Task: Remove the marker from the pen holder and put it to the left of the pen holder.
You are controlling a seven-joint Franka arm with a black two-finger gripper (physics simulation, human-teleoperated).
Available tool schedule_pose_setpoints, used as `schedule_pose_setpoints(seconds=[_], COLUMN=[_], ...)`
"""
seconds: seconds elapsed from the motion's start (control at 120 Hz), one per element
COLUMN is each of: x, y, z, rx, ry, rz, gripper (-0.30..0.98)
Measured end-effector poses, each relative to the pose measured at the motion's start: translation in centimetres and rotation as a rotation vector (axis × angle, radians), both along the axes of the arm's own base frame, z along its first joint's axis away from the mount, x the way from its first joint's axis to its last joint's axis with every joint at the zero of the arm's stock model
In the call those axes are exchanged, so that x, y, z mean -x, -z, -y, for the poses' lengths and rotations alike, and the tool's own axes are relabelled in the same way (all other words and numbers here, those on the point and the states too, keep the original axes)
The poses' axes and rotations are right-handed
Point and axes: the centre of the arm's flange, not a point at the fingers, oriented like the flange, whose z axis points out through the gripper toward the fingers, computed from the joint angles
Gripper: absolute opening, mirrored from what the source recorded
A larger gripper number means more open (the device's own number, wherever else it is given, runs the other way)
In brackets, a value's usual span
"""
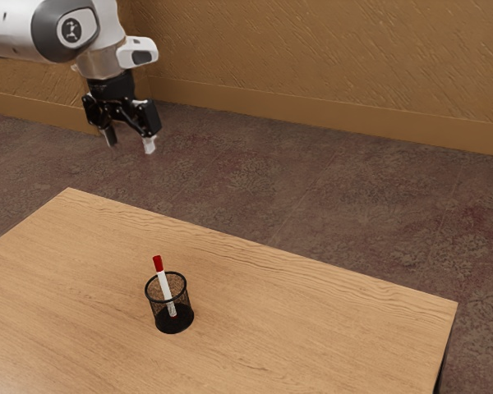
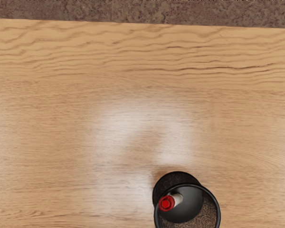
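High above the table, my gripper (image 1: 130, 146) is open, its two fingers apart with nothing between them. The black mesh pen holder (image 1: 174, 318) stands upright on the table, well below my hand. A white marker (image 1: 165, 287) with a red cap leans inside it, cap end up and sticking out over the rim toward the exterior view's left. In the wrist view the pen holder (image 2: 218, 214) is seen from above, with the marker's red cap (image 2: 166, 203) at its rim.
The wooden table (image 1: 312, 328) has bare wood around the pen holder; its far edge and corner show in the exterior view. Beyond lie the brown floor (image 1: 312, 205) and a tan wall (image 1: 329, 57).
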Motion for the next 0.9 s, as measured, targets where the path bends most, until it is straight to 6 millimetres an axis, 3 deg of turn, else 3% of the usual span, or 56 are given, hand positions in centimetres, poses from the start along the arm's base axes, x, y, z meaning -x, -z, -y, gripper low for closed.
schedule_pose_setpoints(seconds=[0.1, 0.167, 0.308, 0.392, 0.467, 0.725, 0.9], x=[0.1, -0.1, -0.6, -1.6, -1.8, -2.6, -2.7], y=[0.4, 2.3, 14.5, 19.3, 20.7, 25.6, 27.0], z=[-0.5, -0.3, 0.3, -1.7, -3.0, -1.1, -1.2], rx=[0.000, 0.001, 0.020, 0.044, 0.073, 0.145, 0.146], ry=[-0.006, -0.004, -0.022, -0.097, -0.164, -0.332, -0.408], rz=[-0.010, -0.043, -0.211, -0.244, -0.236, -0.229, -0.230], gripper=[0.67, 0.67, 0.67, 0.67, 0.67, 0.67, 0.67])
